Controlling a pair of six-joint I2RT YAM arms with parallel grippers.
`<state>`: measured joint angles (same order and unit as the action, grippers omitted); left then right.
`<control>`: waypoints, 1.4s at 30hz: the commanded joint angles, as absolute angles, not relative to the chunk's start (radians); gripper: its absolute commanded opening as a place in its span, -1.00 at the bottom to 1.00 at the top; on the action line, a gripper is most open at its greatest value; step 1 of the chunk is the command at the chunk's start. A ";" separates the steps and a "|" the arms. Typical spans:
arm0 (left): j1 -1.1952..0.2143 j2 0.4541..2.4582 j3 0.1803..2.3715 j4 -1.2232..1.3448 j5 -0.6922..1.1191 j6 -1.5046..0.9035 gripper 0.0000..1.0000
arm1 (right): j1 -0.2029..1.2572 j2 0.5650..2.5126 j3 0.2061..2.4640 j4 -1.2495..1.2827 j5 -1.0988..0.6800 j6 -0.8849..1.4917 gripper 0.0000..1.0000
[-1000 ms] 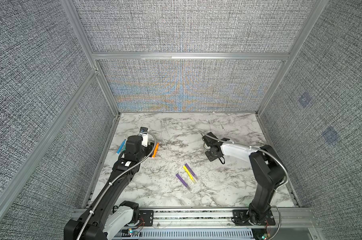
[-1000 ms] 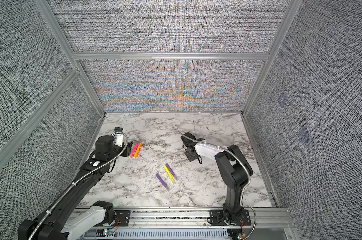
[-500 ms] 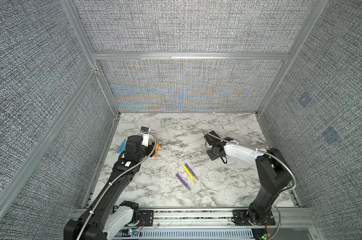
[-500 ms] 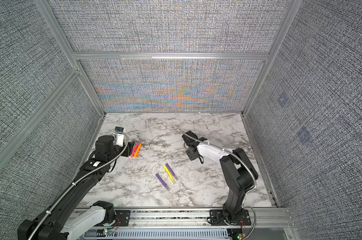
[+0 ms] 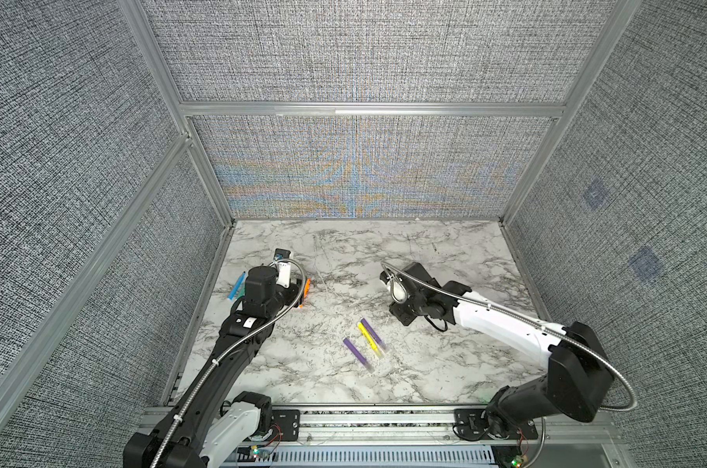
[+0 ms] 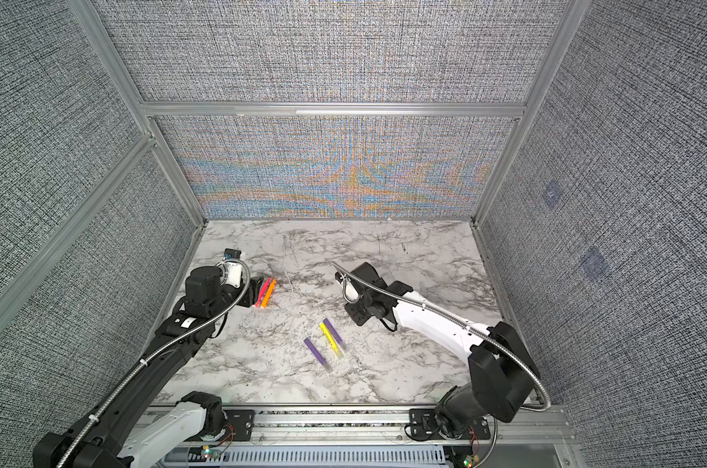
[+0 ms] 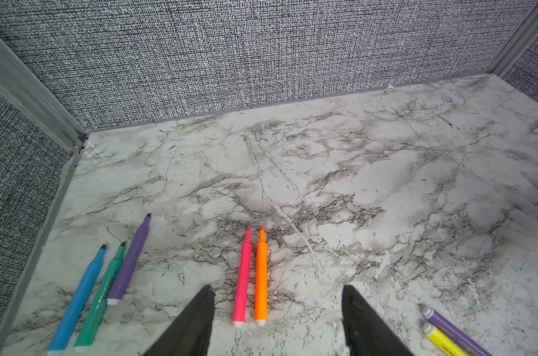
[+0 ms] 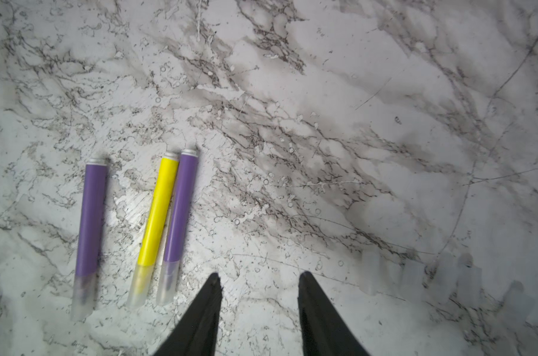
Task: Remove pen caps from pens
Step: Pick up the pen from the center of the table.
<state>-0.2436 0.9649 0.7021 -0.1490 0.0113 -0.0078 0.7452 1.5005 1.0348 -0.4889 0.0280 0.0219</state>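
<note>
Since a second ago the right arm (image 5: 506,328) has swung its elbow out toward the near rail. The right fingers (image 8: 200,314) have parted from nearly shut to a moderate gap and hold nothing. The left arm (image 5: 238,348) has not shifted. The left fingers (image 7: 196,320) stand wide and empty by the rear ends of the uncapped slim pink marker pen (image 7: 243,277) and orange marker pen (image 7: 261,277).

Uncapped blue (image 7: 79,296), teal (image 7: 104,289) and purple (image 7: 129,262) marker pens lie nearer the side wall.

Step in hand, by judgement: between pens, five done. Three remain capped in the middle of the marble-patterned bench (image 5: 445,364):
- a lone purple capped pen (image 8: 90,215);
- a yellow capped pen (image 8: 158,212), touching a second purple capped pen (image 8: 181,206).

Each wears a clear plastic tube cap (image 8: 82,296). The blurred translucent shapes (image 8: 446,274) near the right fingers are probably loose caps.

Next move calls for one arm to grip a barrel and the other its cap, pulling along the axis. The lone pen offers the clearest access. The right wrist pitches down beside the trio.
</note>
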 commanded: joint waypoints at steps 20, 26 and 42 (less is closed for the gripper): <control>-0.253 0.953 0.693 -0.090 0.013 -0.016 0.31 | 0.882 1.629 0.950 -0.374 -0.071 0.077 -0.12; -0.254 0.954 0.692 -0.087 0.014 -0.017 0.31 | 0.887 1.671 0.957 -0.376 -0.051 0.077 -0.17; -0.270 0.967 0.699 -0.099 -0.034 0.012 0.31 | 0.874 1.746 0.973 -0.391 0.075 0.079 -0.81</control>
<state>-0.2626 0.9638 0.6930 -0.1318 0.0032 -0.0048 0.8848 1.7523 0.9848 -0.3771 0.0029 0.0704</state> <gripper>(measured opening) 0.658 0.124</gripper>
